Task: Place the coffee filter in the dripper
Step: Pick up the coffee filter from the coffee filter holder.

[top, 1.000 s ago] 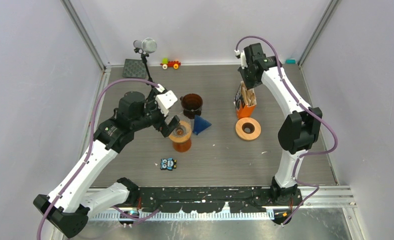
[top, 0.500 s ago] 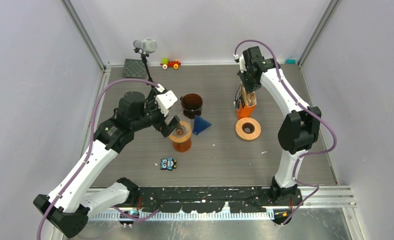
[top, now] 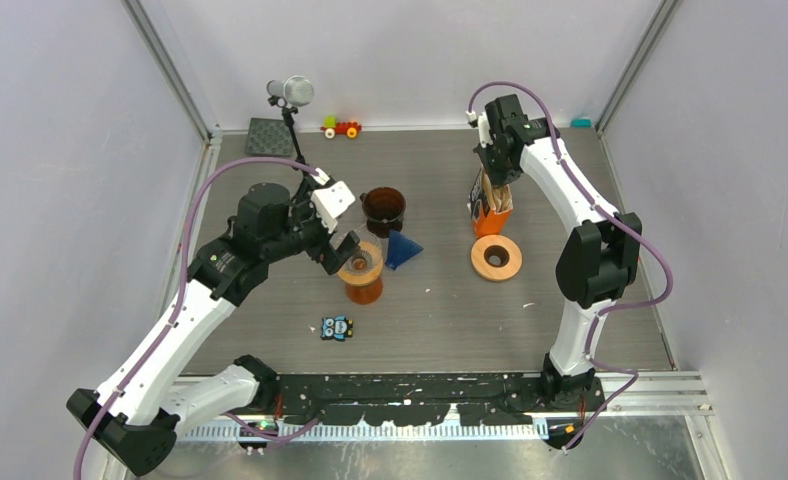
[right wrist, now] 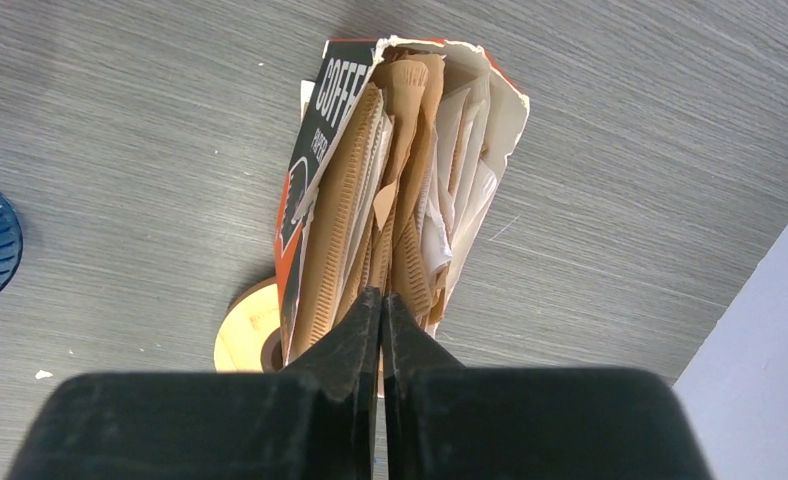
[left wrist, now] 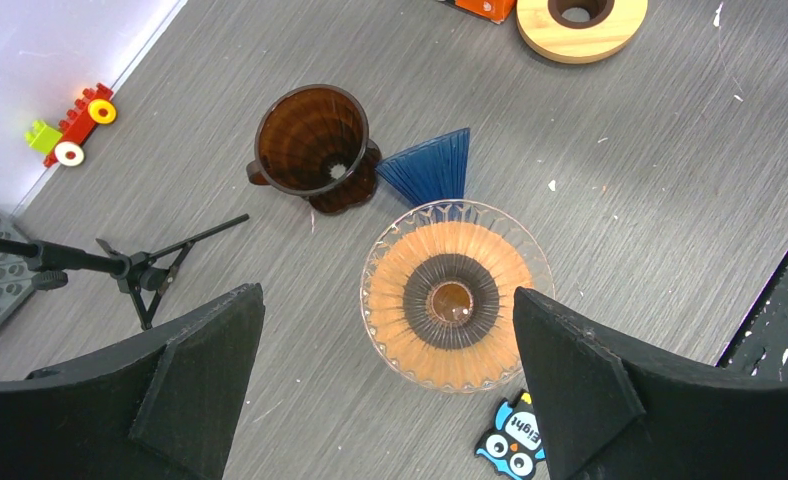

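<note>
Right arm (top: pixel 560 190) has dipped: right gripper (right wrist: pixel 381 295) pinched shut among brown paper filters (right wrist: pixel 365 220) in their orange carton (right wrist: pixel 305 150), grab unclear. Left gripper (left wrist: pixel 380 300) waits wide over the glass dripper (left wrist: pixel 457 295).

Boxed brown filters (right wrist: pixel 390 200); clear upright dripper (left wrist: pixel 457 295)

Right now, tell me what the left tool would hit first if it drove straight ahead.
The clear glass dripper: it lies straight ahead, framed between the open fingers of the left tool. Depth is unclear, so I cannot say how near it is.
</note>
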You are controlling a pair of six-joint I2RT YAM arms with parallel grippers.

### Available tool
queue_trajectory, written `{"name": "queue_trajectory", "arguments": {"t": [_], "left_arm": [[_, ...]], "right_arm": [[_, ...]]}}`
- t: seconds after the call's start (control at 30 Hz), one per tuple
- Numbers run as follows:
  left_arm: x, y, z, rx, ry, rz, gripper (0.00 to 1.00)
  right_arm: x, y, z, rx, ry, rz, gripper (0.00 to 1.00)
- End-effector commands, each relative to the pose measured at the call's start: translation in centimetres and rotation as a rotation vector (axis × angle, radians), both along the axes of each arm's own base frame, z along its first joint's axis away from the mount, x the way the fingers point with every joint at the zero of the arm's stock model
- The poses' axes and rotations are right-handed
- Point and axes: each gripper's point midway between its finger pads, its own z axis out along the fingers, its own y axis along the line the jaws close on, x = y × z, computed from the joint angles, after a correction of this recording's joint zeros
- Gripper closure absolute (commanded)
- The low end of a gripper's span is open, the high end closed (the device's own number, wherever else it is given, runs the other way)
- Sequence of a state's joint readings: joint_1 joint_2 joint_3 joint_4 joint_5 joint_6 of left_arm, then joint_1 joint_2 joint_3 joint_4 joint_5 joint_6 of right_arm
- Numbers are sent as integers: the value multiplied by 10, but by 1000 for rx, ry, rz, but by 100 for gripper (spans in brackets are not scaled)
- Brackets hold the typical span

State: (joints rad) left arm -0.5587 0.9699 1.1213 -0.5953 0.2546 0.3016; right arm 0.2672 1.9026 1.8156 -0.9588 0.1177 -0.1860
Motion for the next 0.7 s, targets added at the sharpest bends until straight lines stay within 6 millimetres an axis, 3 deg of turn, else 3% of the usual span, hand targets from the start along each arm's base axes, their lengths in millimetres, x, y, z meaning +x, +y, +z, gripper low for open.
{"name": "queue_trajectory", "arguments": {"t": [0.0, 0.37, 0.5, 0.6, 0.67], "left_arm": [[-2, -1, 10, -17, -41, -18, 3], [-3, -1, 11, -18, -41, -19, 3], [-3, -1, 13, -20, -43, -21, 3], [-3, -1, 12, -18, -45, -22, 3], [-3, 0, 12, -18, -44, -22, 3]], "right_arm": [[7, 2, 28, 19, -72, 7, 96], [9, 3, 65, 40, -141, 6, 100], [7, 3, 69, 40, -148, 5, 98], [6, 3, 73, 48, -159, 3, 88], [4, 2, 74, 50, -166, -2, 75]]}}
